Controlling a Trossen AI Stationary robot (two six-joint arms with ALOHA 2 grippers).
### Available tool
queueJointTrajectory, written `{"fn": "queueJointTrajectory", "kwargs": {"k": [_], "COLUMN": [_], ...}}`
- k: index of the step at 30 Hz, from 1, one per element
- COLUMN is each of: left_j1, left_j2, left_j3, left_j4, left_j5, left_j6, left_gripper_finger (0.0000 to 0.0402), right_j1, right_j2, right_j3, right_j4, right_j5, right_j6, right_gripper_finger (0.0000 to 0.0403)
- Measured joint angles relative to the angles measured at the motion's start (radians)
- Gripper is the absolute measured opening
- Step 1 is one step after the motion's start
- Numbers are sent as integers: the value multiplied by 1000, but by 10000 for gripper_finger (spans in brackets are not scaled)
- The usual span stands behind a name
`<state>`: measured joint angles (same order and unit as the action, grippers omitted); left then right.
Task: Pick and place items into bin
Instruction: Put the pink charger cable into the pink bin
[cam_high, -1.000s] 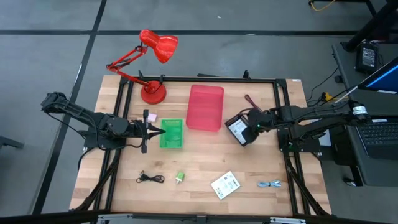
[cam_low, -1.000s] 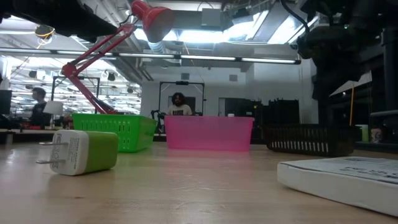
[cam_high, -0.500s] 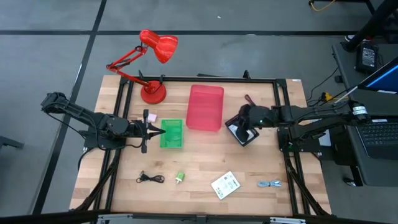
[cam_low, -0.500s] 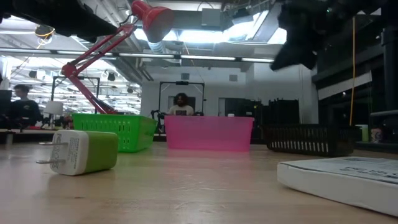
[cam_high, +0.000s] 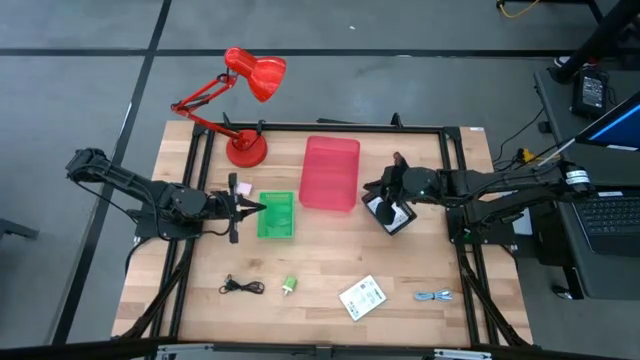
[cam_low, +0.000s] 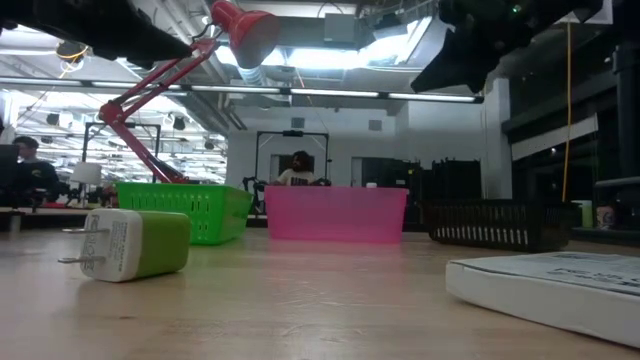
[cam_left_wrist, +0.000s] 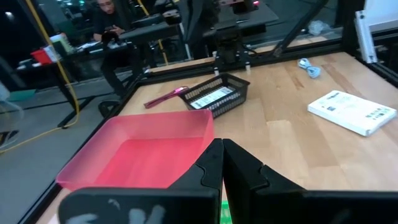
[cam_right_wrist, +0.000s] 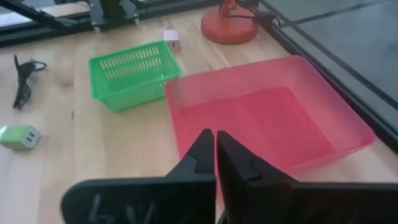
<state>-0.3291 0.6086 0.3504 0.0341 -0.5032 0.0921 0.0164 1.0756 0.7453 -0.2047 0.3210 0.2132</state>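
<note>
The wooden table (cam_high: 200, 300) carries a pink bin (cam_high: 331, 173) at centre back, a green basket (cam_high: 277, 215) just left of it and a black mesh basket (cam_high: 388, 212) just right of it. The high view alone lays out the loose items along the front: a white packet (cam_high: 362, 297), a black cable (cam_high: 241, 287), a blue-grey cable (cam_high: 433, 296) and a small green charger (cam_high: 290, 285). The low view shows that charger (cam_low: 128, 243) close up as a green-and-white plug lying on its side, and the packet's edge (cam_low: 560, 285) at the right. The left wrist view reveals a second white packet (cam_left_wrist: 212, 98) inside the black basket, with a maroon cable (cam_left_wrist: 163, 98) beside it. The right gripper (cam_high: 384, 192) hangs over the black basket beside the pink bin, fingers pressed together on nothing, as the right wrist view (cam_right_wrist: 214, 144) confirms. The left gripper (cam_high: 256, 209) sits at the green basket's left edge, fingers likewise pressed together (cam_left_wrist: 222, 155).
</note>
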Motion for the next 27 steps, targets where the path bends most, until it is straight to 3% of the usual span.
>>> {"fn": "queueJointTrajectory", "kwargs": {"k": [13,19,27], "left_j1": [0,0,0], "left_j2": [0,0,0], "left_j3": [0,0,0], "left_j4": [0,0,0], "left_j5": [-30,-31,-31], "left_j6": [0,0,0], "left_gripper_finger": [4,4,4], "right_j1": [-101,-191,-289], "right_j2": [1,1,1], "right_j3": [0,0,0], "right_j4": [-38,-190,-312], "right_j5": [14,134,143], "right_j6": [-10,22,73], "right_gripper_finger": [0,0,0]}}
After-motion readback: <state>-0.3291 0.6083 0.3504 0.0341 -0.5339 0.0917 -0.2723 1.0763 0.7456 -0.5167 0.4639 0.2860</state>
